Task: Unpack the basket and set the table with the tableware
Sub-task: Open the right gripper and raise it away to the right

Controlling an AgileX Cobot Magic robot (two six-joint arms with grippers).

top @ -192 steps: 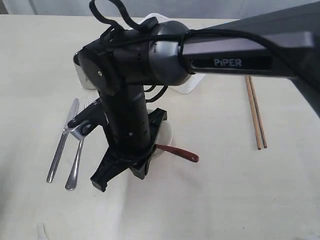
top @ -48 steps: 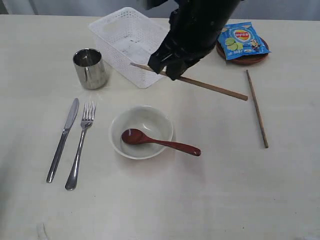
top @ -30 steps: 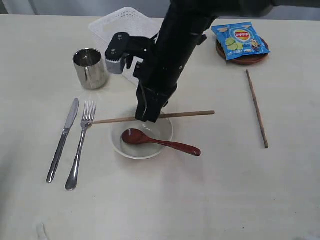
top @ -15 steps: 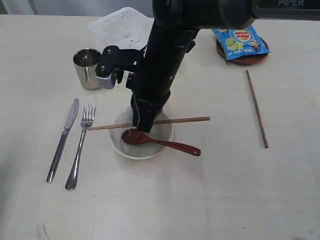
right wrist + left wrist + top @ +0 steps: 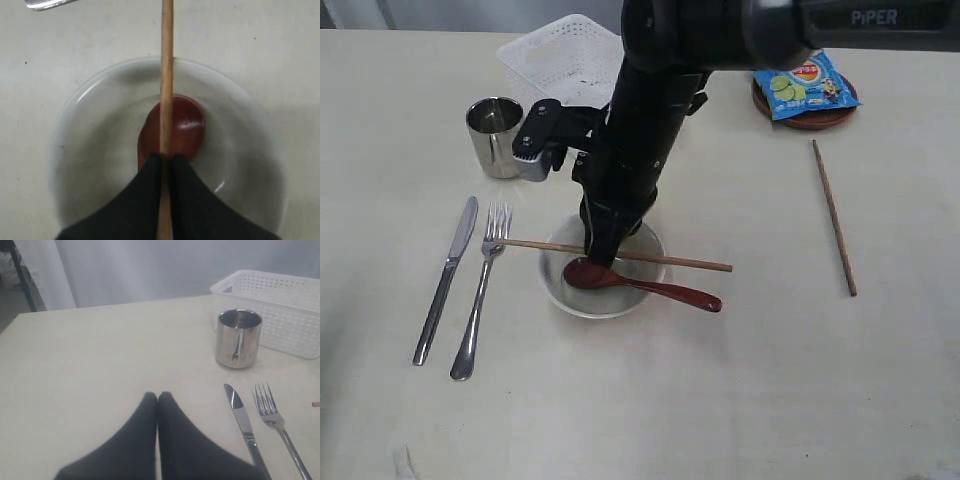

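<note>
My right gripper point(image 5: 599, 252) reaches across the middle and is shut on one brown chopstick point(image 5: 670, 261), which lies level across the pale bowl point(image 5: 552, 288). The right wrist view shows the chopstick point(image 5: 166, 70) pinched between the black fingers point(image 5: 145, 200) of the gripper point(image 5: 166, 159), above the reddish-brown spoon point(image 5: 189, 125) in the bowl point(image 5: 75, 102). The second chopstick point(image 5: 834, 217) lies on the table at the right. Knife point(image 5: 445, 280), fork point(image 5: 478, 300) and steel cup point(image 5: 500, 137) sit left of the bowl. The white basket point(image 5: 565, 55) stands behind. My left gripper point(image 5: 157, 396) is shut and holds nothing.
A small brown plate point(image 5: 817, 122) at the back right carries a blue snack packet point(image 5: 807, 78). The spoon point(image 5: 655, 288) handle sticks out over the bowl's right rim. In the left wrist view, cup point(image 5: 239, 337), basket point(image 5: 280, 315), knife point(image 5: 243, 421) and fork point(image 5: 272, 415) lie ahead.
The held chopstick has turned: its right end swung toward the front and it now crosses the bowl lower. The right gripper dipped slightly over the spoon. The other items stay put.
</note>
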